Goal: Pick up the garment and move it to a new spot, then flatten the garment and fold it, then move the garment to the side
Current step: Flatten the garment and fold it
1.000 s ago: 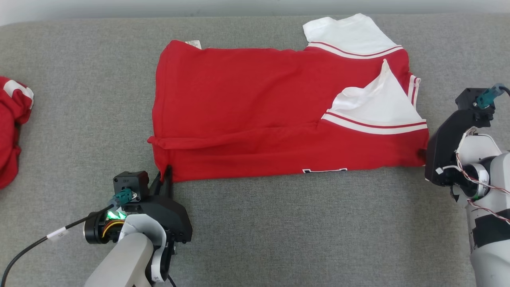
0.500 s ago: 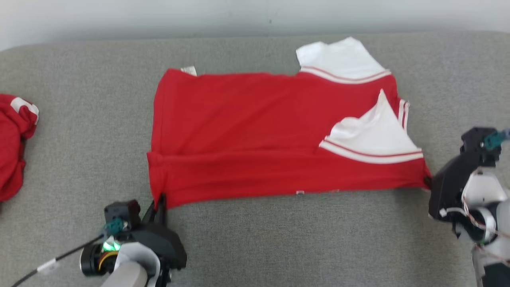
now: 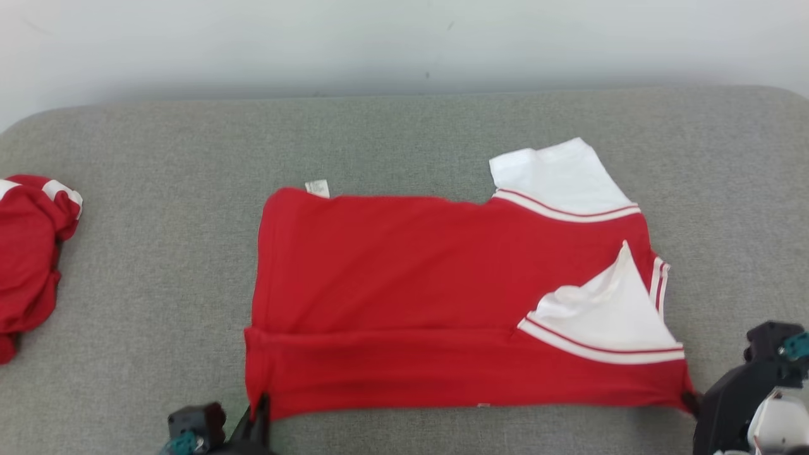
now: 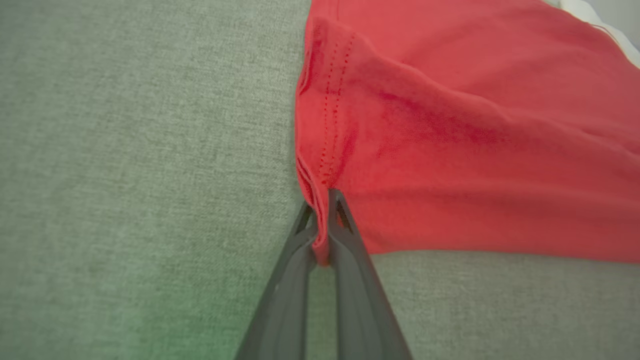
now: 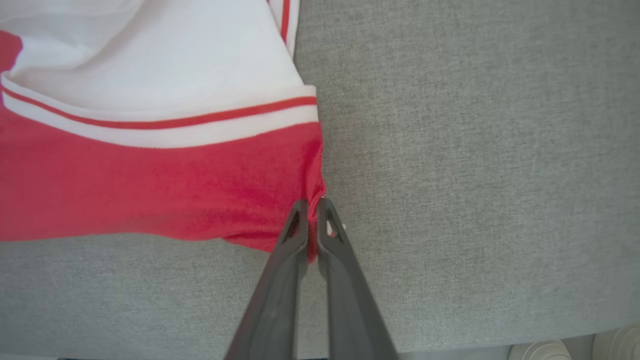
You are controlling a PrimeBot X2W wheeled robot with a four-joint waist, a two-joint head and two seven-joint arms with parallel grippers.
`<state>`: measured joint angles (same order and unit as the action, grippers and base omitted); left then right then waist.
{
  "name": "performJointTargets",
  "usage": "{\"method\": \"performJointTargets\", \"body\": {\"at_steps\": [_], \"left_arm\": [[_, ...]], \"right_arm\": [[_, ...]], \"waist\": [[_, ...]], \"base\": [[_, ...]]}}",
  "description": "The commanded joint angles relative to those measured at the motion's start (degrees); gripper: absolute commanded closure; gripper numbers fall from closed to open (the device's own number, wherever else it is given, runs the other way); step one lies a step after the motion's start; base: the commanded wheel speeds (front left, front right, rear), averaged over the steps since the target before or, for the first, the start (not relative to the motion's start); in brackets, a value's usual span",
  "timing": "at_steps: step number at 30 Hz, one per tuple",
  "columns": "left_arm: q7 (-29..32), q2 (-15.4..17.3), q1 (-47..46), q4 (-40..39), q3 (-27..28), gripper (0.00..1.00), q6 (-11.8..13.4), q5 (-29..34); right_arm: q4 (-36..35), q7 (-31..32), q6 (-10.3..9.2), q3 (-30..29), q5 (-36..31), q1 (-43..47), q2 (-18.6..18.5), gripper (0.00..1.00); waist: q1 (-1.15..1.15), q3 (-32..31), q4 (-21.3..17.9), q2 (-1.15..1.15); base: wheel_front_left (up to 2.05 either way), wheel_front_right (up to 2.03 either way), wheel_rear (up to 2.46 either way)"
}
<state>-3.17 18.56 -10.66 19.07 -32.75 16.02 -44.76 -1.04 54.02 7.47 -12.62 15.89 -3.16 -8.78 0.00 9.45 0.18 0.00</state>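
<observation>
Garment [image 3: 404, 303], red with white sleeves, lies partly folded mid-counter [image 3: 158, 265]. Well to its left sits a crumpled red heap [image 3: 28, 253]. The left hand [image 4: 322, 205] pinches its near left corner and the right hand [image 5: 310, 207] its near right corner, both clamped on thin bites. I reckon an uneven lift could slip a corner free and spoil the fold.

Red garment [image 3: 411, 303] on grey cushion [image 3: 158, 303]

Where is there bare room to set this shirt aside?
Bare grey surface: between the crumpled garment and the shirt, behind it to the wall, and right of it. Crowded: the near edge, where left gripper and right gripper pinch its corners.
</observation>
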Motion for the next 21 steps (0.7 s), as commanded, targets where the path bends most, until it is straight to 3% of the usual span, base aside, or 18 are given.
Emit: {"method": "performJointTargets", "body": {"at_steps": [1,2,3,4,5,6,7,12,16,21], "left_arm": [[0.42,0.70,2.21,-0.64,0.40,1.00,0.96,-0.52],[0.54,0.84,3.01,-1.37,0.34,0.98,1.27,-0.62],[0.65,1.10,3.70,-2.00,0.18,0.78,1.64,-0.55],[0.83,1.23,4.37,-2.61,0.02,0.47,1.82,-0.53],[1.18,1.12,5.11,-3.10,-0.05,0.00,2.20,-1.02],[1.35,1.13,5.61,-3.69,0.00,0.00,2.37,-1.23],[1.27,1.22,5.98,-4.25,0.14,0.00,2.77,-1.27],[1.55,3.24,7.03,-7.68,3.04,0.00,4.64,-2.83],[2.15,6.11,5.11,-12.92,6.53,0.00,6.03,-3.52],[7.06,9.68,-3.68,-15.54,7.24,0.00,4.33,-2.84]], "right_arm": [[-0.64,0.44,0.04,0.11,0.16,1.51,0.51,1.00],[-0.75,0.73,0.04,0.30,0.38,2.20,0.85,1.00],[-0.64,1.24,0.04,0.37,0.44,2.87,1.15,1.00],[-0.70,1.55,0.04,0.35,0.37,3.31,1.34,1.00],[-0.86,1.29,0.04,0.07,0.30,3.23,1.68,1.00],[-1.03,0.55,0.04,-0.16,0.34,3.03,2.02,0.13],[-1.09,-0.30,0.04,-0.68,0.25,2.63,2.39,0.00],[-2.85,-2.51,0.04,-1.64,0.76,-0.88,2.55,0.00],[-4.95,-1.47,0.04,-2.14,1.20,-5.99,0.56,0.00],[-3.01,0.98,0.04,-2.44,1.09,-16.27,-0.17,0.00]], "waist": [[0.00,-0.41,-0.43,0.00],[0.00,-0.56,-0.60,0.00],[0.00,-0.68,-0.71,0.00],[0.00,-0.80,-0.80,0.00],[0.00,-0.88,-0.88,0.00],[0.00,-0.99,-0.95,0.00],[0.00,-1.08,-1.01,0.00],[0.00,-1.33,-0.94,0.00],[0.00,-0.66,-0.77,0.00],[0.00,2.01,-0.43,0.00]], "base": [[0.00,0.00,0.00],[0.00,0.00,0.00],[0.00,0.00,0.00],[0.00,0.00,0.00],[0.00,0.00,0.00],[0.00,0.00,0.00],[0.00,0.00,0.00],[0.00,0.00,0.00],[0.00,0.00,0.00],[0.00,0.00,0.00]]}}
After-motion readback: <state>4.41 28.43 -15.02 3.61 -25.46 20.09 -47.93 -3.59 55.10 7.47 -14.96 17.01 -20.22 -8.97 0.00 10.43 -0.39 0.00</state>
